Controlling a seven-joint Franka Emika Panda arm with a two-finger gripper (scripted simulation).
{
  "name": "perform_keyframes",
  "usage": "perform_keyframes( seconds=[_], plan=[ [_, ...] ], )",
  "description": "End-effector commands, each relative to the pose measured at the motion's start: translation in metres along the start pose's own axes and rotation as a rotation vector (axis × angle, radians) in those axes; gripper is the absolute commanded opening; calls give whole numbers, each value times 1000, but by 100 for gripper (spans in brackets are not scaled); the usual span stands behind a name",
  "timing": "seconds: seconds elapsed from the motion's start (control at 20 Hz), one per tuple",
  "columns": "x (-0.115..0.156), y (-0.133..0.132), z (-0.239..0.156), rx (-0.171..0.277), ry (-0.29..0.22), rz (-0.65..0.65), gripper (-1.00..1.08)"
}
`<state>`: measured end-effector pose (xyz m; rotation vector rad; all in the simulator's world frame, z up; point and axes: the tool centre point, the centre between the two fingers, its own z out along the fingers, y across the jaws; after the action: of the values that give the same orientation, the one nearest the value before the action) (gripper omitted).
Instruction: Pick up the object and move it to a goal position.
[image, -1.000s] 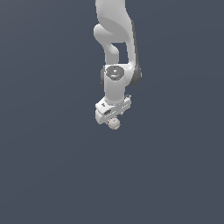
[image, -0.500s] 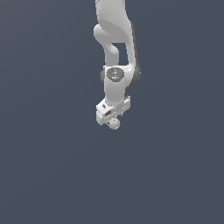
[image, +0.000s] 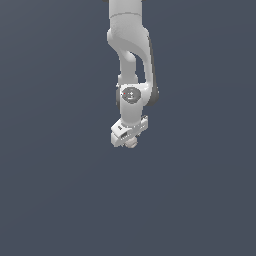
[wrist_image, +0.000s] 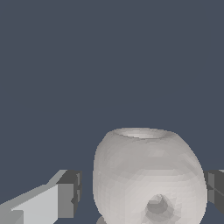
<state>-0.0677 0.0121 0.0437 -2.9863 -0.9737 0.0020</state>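
Below the white arm (image: 131, 60), against a plain slate-blue backdrop, hangs the gripper (image: 131, 143), bar tilted down toward the exterior view's left. Just under that bar, a small pale ball (image: 131, 144), mostly masked by the bar and fingers, only its lower curve peeking out. Too small there to make out any surface detail or where the fingertips end.

Closer up in the wrist view, the ball (wrist_image: 148, 177) fills the space between the fingers: off-white, faceted, flattened on the far end, with a round dimple near the picture's edge, its near side cut off by the frame. One dark finger pad (wrist_image: 70, 193) stands just off one flank with a thin gap showing; the other pad (wrist_image: 215, 187) sits at the opposite flank, largely cropped, seemingly touching. Hard to say whether the pincer truly pinches the ball or merely brackets it; cannot tell. Upper arm cut off by the exterior view's top edge
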Motion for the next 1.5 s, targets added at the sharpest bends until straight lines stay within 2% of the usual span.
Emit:
perform_keyframes(
  seconds=[0.0,0.05,0.1,0.85,1.15,1.45],
  plan=[
    [1,0,4,-1,1,-1,100],
    [1,0,4,-1,1,-1,100],
    [1,0,4,-1,1,-1,-100],
    [0,9,3,-2,1,1,-100],
    [1,37,1,-2,1,1,-100],
    [1,82,-2,-1,1,0,-100]
  ],
)
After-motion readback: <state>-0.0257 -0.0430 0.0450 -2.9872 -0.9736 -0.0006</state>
